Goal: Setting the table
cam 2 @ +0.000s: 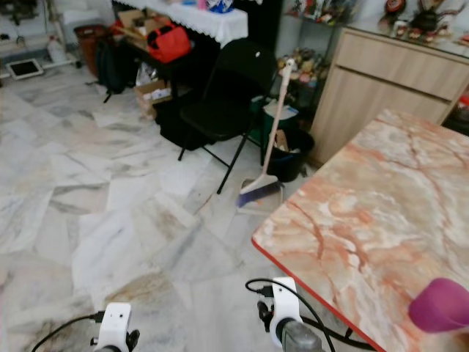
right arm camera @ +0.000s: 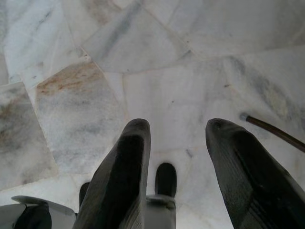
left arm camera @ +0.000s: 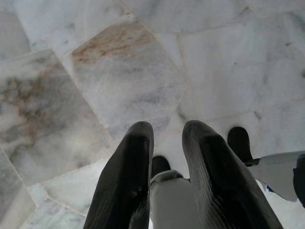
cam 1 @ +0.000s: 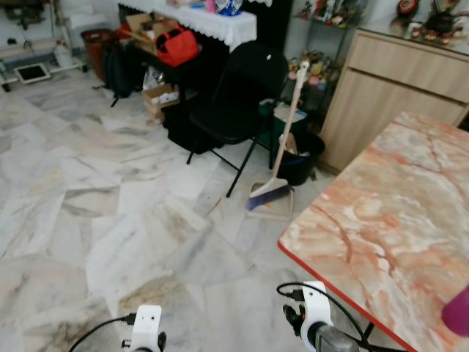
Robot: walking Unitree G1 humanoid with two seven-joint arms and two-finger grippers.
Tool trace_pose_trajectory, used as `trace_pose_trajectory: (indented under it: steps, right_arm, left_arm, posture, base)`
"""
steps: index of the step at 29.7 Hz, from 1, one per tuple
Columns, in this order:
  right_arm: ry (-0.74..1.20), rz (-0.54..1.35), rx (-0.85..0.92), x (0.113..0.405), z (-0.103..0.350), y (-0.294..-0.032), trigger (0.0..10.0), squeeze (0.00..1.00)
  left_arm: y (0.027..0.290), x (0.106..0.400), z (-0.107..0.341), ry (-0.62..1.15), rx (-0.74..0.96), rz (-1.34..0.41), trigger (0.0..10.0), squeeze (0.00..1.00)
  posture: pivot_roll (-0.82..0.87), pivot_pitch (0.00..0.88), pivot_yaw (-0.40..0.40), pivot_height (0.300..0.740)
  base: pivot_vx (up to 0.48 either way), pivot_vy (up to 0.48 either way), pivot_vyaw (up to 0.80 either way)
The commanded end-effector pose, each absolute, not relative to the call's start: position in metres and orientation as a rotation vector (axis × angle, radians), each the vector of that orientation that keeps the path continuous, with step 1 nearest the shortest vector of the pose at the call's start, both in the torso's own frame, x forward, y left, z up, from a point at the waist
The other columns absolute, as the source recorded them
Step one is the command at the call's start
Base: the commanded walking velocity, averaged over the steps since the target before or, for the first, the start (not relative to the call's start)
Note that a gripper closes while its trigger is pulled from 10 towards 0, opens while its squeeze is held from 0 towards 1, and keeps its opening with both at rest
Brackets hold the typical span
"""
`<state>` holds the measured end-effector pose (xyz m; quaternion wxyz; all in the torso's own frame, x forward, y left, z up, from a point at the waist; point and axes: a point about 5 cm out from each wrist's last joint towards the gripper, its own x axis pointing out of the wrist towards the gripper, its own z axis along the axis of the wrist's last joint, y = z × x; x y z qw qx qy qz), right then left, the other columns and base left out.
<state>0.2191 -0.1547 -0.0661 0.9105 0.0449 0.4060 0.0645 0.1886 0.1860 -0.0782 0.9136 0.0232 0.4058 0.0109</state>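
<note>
Marble-pattern table (cam 1: 396,220) at 2 o'clock; white marble floor (cam 1: 110,213).
Left gripper (left arm camera: 167,143) fingers slightly parted, right gripper (right arm camera: 177,138) spread; both empty.

Upper centre I see a black chair (cam 1: 234,103), a broom (cam 1: 275,180) beside it, a red bag (cam 1: 176,45) upper left.

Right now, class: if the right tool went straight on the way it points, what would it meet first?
The right tool, fingers apart and holding nothing, points down at the marble floor. Nothing lies between them, so it would probably meet the floor tiles first, though depth is hard to judge.
</note>
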Motion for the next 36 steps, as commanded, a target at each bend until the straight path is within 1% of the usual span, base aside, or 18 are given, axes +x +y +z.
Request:
trace_pose_trajectory:
  steps: [1, 6, 11, 36]
  right_arm:
    - [0.823, 0.114, 0.102, 0.2209, -0.0647, -0.1575, 10.0, 0.0]
    - [0.821, 0.102, 0.107, 0.2215, -0.0644, -0.1585, 10.0, 0.0]
    - [0.825, 0.094, 0.112, 0.2218, -0.0643, -0.1595, 10.0, 0.0]
    - [0.832, 0.056, 0.109, 0.2207, -0.065, -0.165, 10.0, 0.0]
  left_arm:
    - [0.1861, 0.1826, -0.0813, 0.855, 0.028, 0.032, 10.0, 0.0]
    - [0.1873, 0.183, -0.0807, 0.845, 0.039, 0.031, 10.0, 0.0]
    - [0.1879, 0.183, -0.0808, 0.851, 0.045, 0.036, 10.0, 0.0]
    - [0.1858, 0.1885, -0.0782, 0.832, 0.046, 0.02, 10.0, 0.0]
  posture:
    - [0.08, 0.0, -0.057, 0.727]
    - [0.08, 0.0, -0.057, 0.727]
    - [0.08, 0.0, -0.057, 0.727]
    - [0.08, 0.0, -0.052, 0.727]
  base:
    - [-0.48, 0.0, 0.0]
    - [-0.39, 0.0, 0.0]
    - [0.0, 0.0, 0.0]
    - [0.0, 0.0, -0.69]
